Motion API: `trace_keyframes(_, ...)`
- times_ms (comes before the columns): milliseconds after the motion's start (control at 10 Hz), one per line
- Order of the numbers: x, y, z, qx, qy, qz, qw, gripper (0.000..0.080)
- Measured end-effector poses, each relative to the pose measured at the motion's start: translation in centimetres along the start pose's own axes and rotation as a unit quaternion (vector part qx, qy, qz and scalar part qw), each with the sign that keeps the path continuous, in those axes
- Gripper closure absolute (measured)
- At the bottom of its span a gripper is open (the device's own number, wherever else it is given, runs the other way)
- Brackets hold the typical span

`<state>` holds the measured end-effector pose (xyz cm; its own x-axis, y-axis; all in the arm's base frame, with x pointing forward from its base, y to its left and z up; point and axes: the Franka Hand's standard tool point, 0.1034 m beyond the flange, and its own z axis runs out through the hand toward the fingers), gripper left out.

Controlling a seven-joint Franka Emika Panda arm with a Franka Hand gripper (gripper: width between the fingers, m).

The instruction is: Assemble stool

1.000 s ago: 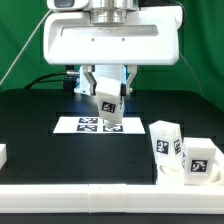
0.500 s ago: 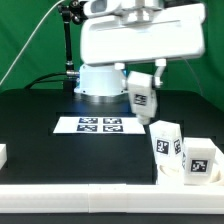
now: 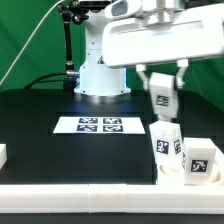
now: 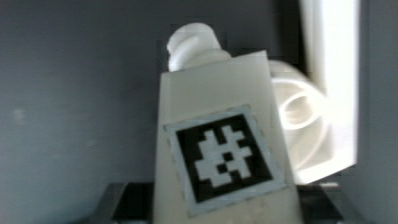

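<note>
One leg (image 3: 162,99), clamped in the pincer (image 3: 163,88), is swinging toward the seat (image 3: 176,176).

Wrist view blurred; seat (image 4: 306,110) edge-cropped

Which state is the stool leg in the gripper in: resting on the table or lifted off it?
Lifted off. In the exterior view the leg hangs from the gripper, clear of the black table, beside the seat.

1. Gripper (image 3: 163,92) pointing down at a slight tilt, fingers clamped on a stool leg (image 3: 162,101), held upright in the air.
2. Hanging beside the seat (image 3: 188,176).
3. Arm reaching in from above.
</note>
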<state>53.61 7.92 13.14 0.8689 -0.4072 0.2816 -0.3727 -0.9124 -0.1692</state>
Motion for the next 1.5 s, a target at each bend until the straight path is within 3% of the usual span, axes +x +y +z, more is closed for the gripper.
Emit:
trace_keyframes(400,2.5,-6.3,1.7,0.020,0.021,-0.033,0.999,0.0473)
trace_keyframes(600,2.4,-6.3,1.8,0.023,0.035,-0.033,0.999,0.0473)
trace_keyframes(1000,2.6,-8.3,2.0,0.063,0.163,-0.043,0.984,0.0473)
trace_keyframes(1100,2.3,-8.6,3.1,0.057,0.148,-0.045,0.986,0.0473)
trace_keyframes(1200,3.1,-8.9,3.2,0.057,0.155,-0.053,0.985,0.0473)
trace_keyframes(1400,4.1,-8.0,3.4,0.044,0.161,-0.085,0.982,0.0473)
trace_keyframes(1500,4.1,-8.0,3.5,0.044,0.160,-0.084,0.983,0.0473)
